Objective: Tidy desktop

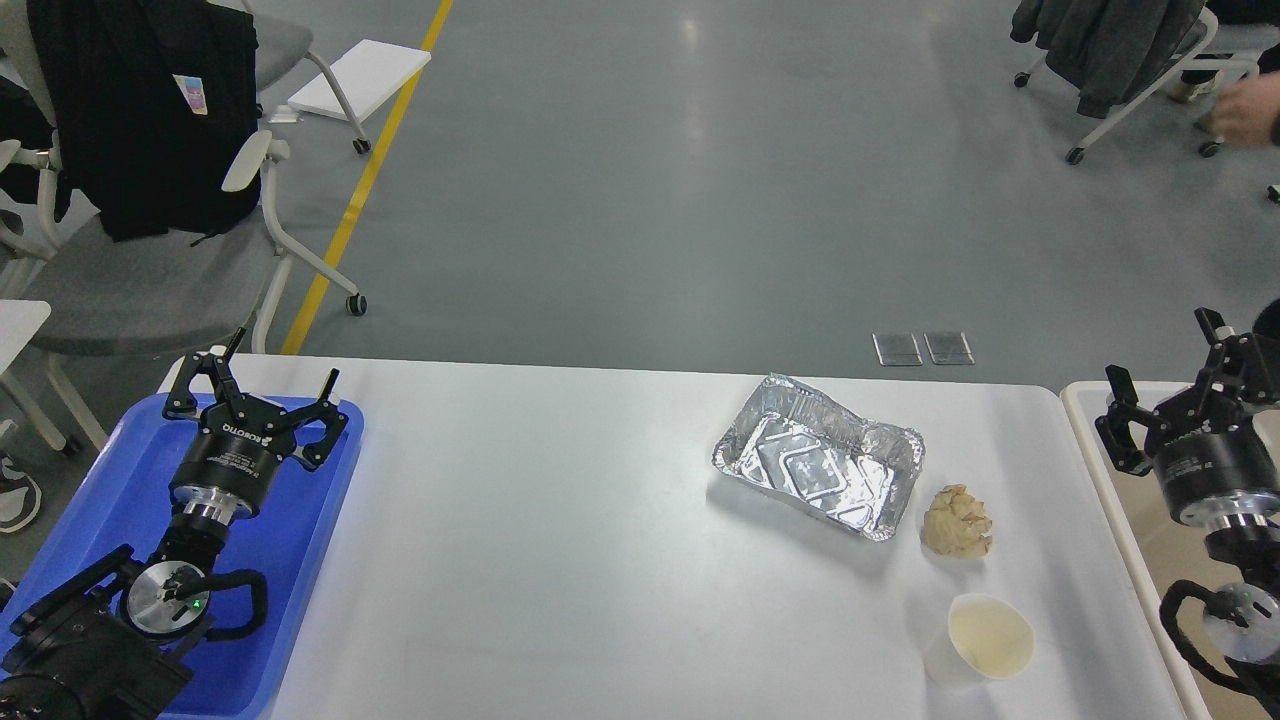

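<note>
The white desktop point(560, 540) fills the middle of the head view. On its right half lie a dented foil tray point(818, 456), a crumpled beige paper ball point(957, 521) just right of it, and a white paper cup point(985, 640) standing upright near the front. My left gripper point(262, 372) hovers open over the blue tray point(300, 560) at the far left, nothing between its fingers. My right gripper point(1165, 360) stands open over the beige bin point(1100, 470) at the far right, also empty.
Beyond the table are grey floor, a yellow line point(370, 170), an office chair draped with a black jacket point(150, 130) at the back left, and another chair point(1120, 60) at the back right. Two metal floor plates point(922, 348) lie past the table's far edge.
</note>
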You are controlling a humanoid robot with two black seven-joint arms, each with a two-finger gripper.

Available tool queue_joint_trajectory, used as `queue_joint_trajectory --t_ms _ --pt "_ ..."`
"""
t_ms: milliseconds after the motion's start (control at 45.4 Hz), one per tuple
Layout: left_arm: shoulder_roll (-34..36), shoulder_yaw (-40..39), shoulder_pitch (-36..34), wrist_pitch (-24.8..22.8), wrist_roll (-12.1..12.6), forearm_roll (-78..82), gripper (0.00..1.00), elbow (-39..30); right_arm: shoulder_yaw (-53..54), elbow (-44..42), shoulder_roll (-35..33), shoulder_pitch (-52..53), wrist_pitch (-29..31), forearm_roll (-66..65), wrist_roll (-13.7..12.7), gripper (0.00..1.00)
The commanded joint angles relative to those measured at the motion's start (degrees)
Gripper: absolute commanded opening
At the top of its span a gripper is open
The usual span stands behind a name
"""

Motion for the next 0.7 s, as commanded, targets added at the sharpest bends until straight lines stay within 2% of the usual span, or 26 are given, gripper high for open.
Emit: queue_joint_trajectory --t_ms 0,683 --pt "0.0 0.0 0.0 0.0 -0.01 0.0 0.99 0.0 0.19 0.05 -1.39 0.83 -0.33 0.07 0.09 1.0" --pt "0.0 0.0 0.0 0.0 -0.01 0.0 0.99 0.0 -3.14 -0.03 -4.12 1.8 -0.41 0.07 -0.17 1.0"
